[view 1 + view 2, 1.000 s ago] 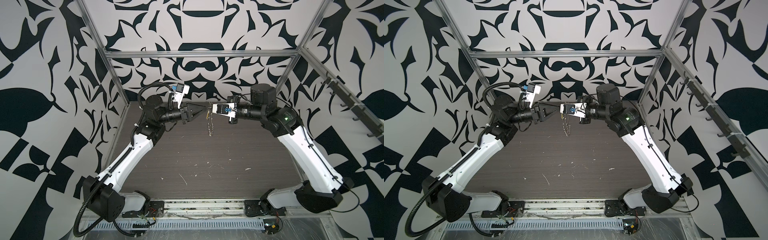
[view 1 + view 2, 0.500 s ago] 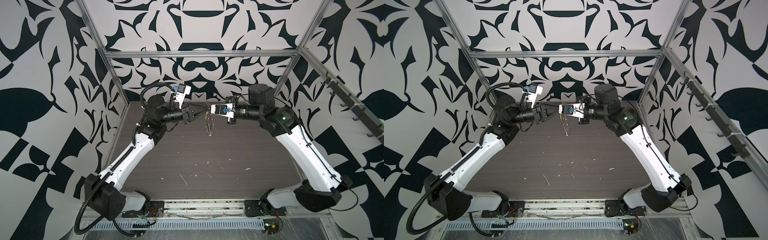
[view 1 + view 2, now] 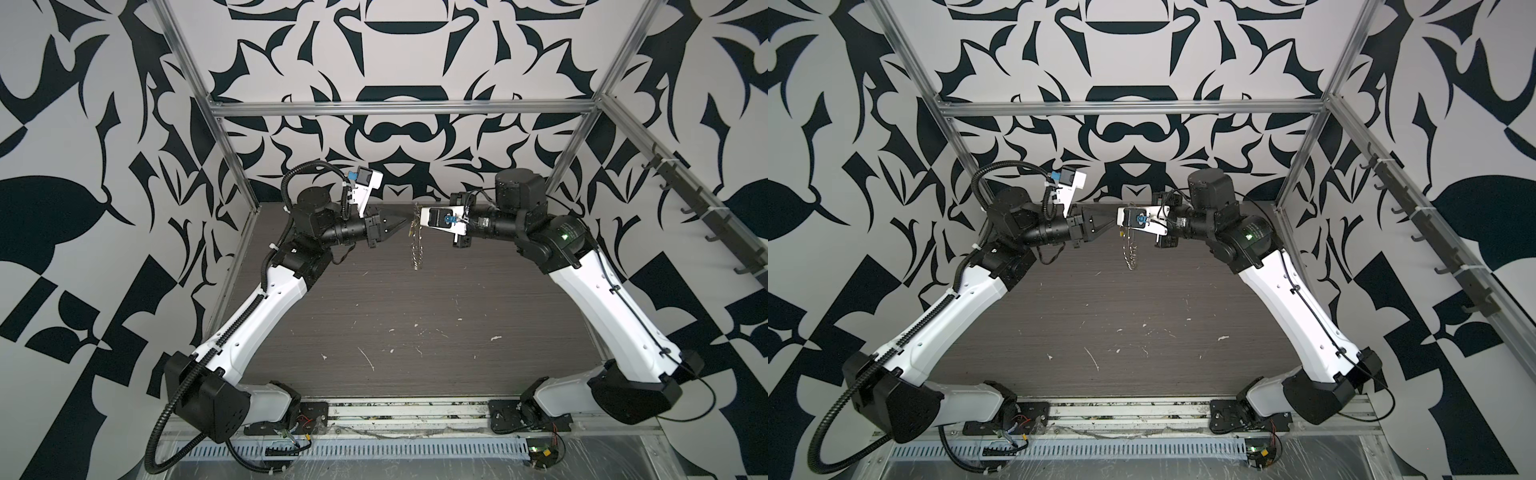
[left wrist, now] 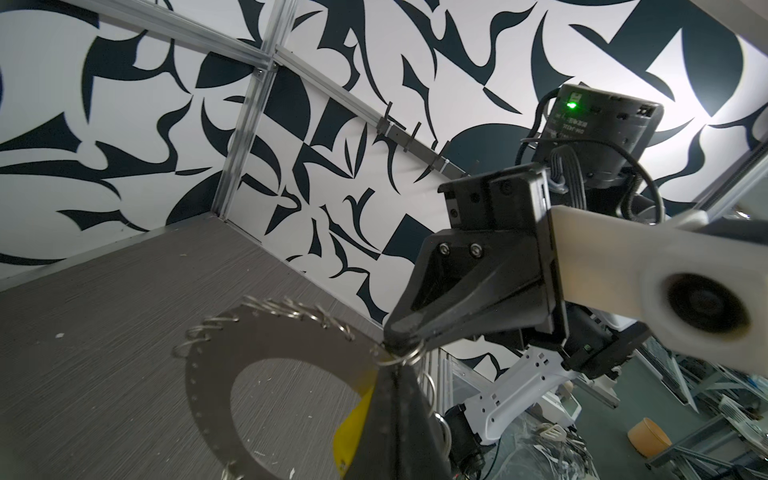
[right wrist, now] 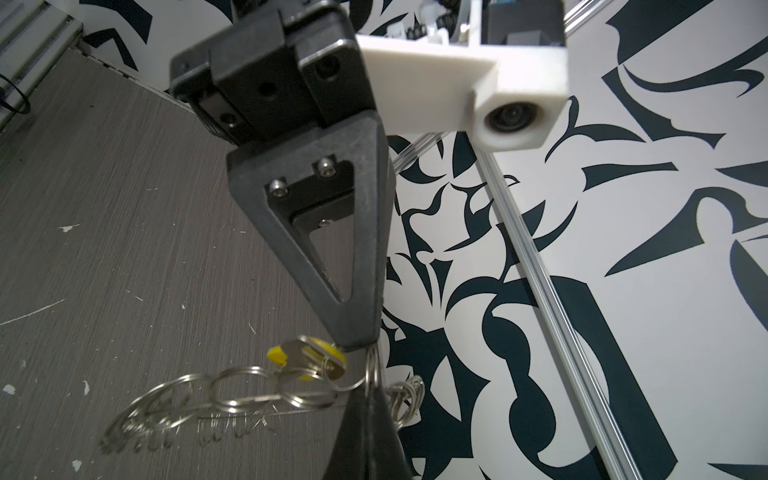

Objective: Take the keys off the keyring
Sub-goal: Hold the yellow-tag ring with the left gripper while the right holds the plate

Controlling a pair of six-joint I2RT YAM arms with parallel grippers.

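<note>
**Item 1, nearest you:** dark grey wood-grain worktop (image 3: 374, 324), dotted with small white paint flecks (image 3: 365, 363).

**Item 2, raised over its far half:** your left claw (image 3: 403, 223), black, fingers pressed together. It points across at the right claw, and the two tips all but meet.

**Item 3:** keys (image 4: 351, 428), a small yellow oblong plastic tag with a tiny silver split ring. They are up in the air, hard against the left claw's tip. You cannot tell from either wrist view whether the tag is actually pinched.

**Item 4:** your right claw (image 4: 401, 343), black, pinching the top edge of the keyring.

**Item 5:** keyring (image 3: 417, 253), a large thin silver metal hoop fringed all round with small silvery rings. It hangs from the right claw, edge-on in both top views and clear of the worktop.

**Item 6, farthest:** aluminium frame bar (image 3: 399, 109) and the black-and-white patterned back wall (image 3: 399, 137).
</note>
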